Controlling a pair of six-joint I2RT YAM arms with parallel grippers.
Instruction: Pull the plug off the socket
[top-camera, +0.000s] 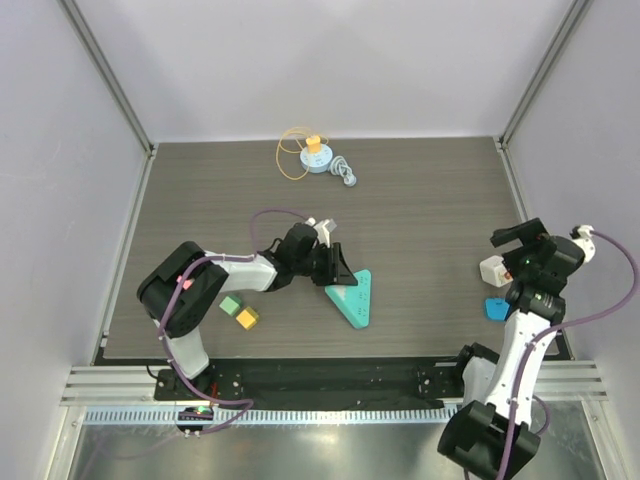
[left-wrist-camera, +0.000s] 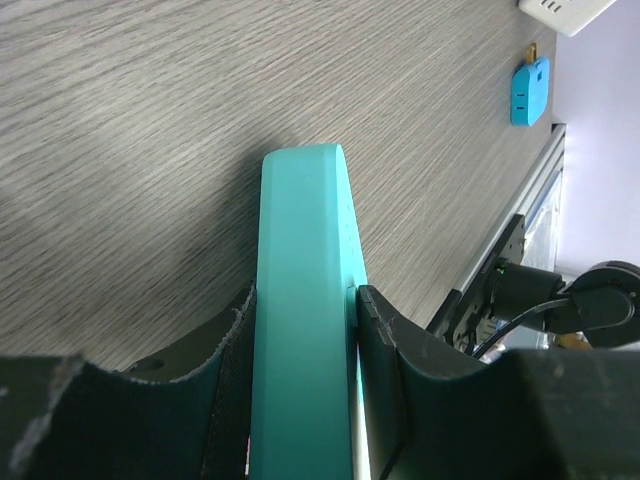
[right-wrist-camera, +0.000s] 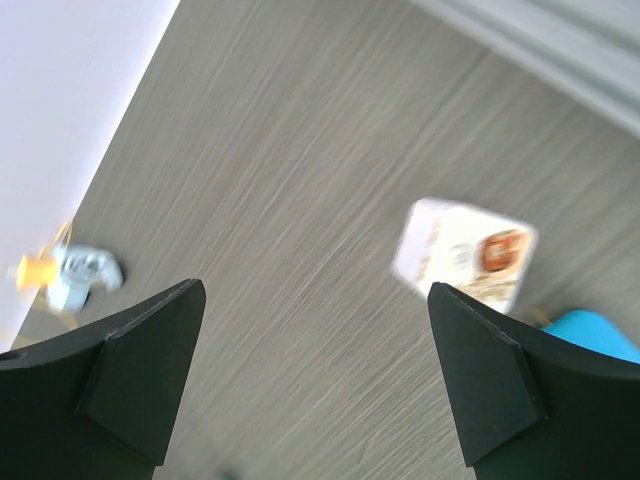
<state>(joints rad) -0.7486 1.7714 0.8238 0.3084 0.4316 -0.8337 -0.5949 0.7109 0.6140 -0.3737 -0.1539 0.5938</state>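
The left gripper (top-camera: 335, 268) is clamped on the teal socket (top-camera: 352, 298), a flat triangular block lying near the middle of the table (top-camera: 420, 200). In the left wrist view its 2 black fingers (left-wrist-camera: 385, 330) press against both sides of the teal body (left-wrist-camera: 300, 250), which runs straight out between them and ends in a rounded corner on the wood grain.

The right gripper (top-camera: 512, 252) hangs over the right side of the table with its jaws spread wide and nothing between them. From the right wrist view the gripper (right-wrist-camera: 315, 292) frames bare tabletop, and a white block (right-wrist-camera: 463, 255) (its printed face is blurred) lies just beyond the tip of the right-hand finger. The blue plug (right-wrist-camera: 590, 330) peeks out beside that finger, just past the white block.

From above, the white block (top-camera: 493, 270) and the blue plug (top-camera: 497, 307) lie close together by the right edge, well apart from the socket. The left wrist view also catches the plug (left-wrist-camera: 530, 90) far across the table, with a small brass-coloured prong at its top end.

A green cube (top-camera: 230, 305) and a yellow cube (top-camera: 246, 319) sit side by side under the left arm. A loop of yellow cord (top-camera: 292, 155) lies at the far edge.
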